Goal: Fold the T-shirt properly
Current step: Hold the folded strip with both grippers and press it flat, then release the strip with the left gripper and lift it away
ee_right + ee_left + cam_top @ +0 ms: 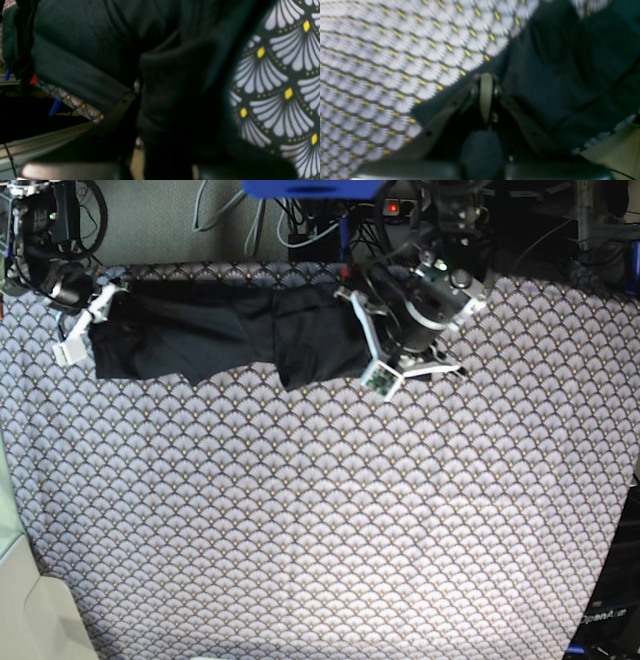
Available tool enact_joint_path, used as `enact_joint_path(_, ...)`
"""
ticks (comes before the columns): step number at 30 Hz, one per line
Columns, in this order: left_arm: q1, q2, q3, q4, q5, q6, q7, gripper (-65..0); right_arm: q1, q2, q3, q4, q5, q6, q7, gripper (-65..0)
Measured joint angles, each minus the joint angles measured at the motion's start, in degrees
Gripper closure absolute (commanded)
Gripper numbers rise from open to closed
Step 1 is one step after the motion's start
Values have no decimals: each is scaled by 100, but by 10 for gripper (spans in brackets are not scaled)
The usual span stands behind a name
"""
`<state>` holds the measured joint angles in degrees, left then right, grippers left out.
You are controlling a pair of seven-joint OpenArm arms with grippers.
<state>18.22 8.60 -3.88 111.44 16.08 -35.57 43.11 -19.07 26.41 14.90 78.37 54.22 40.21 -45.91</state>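
Observation:
The dark T-shirt [230, 330] lies stretched in a crumpled band along the far edge of the table. My right gripper [108, 307] is at its left end. In the right wrist view the T-shirt's fabric [75, 50] bunches between the fingers [125, 103], and the gripper [150, 92] is shut on it. My left gripper [403, 358] is at the shirt's right end. The blurred left wrist view shows that gripper [486, 83] shut, with dark T-shirt fabric [557, 75] around and under its tips.
A scallop-patterned white-and-brown cloth [320, 510] covers the whole table [382, 62] [280, 95]. Cables and equipment [300, 210] crowd the space behind the far edge. The table's left edge drops to a pale floor [12, 580].

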Motion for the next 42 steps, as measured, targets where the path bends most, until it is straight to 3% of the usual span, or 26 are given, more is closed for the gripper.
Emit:
enact_joint_path(4,96,-2,-72,199,-31,-2,350,0,17,42,-15,0,4,0,-52,0)
enact_joint_path(9,101,-48,-763,-98,61,-2,590,0,11,105,-31,120,-83,0,-111,0)
enact_joint_path(24,-63,-146,-798,-1084,-52,28,286,0,-131,120,4,1241,-221,-61,-601,0)
enact_joint_path(34,175,-138,-802,17,-15,-61,577,0,-144,114,7,2428,-199,-61,-1169,0)
enact_joint_path(37,177,-125,-817,87,-22,-61,555,0,-146,-61,31,2750,-181,-59,-1384,0)
enact_joint_path(42,177,35,-1478,92,-20,-61,557,0,-131,-398,33,3261,-186,-59,-1945,0)
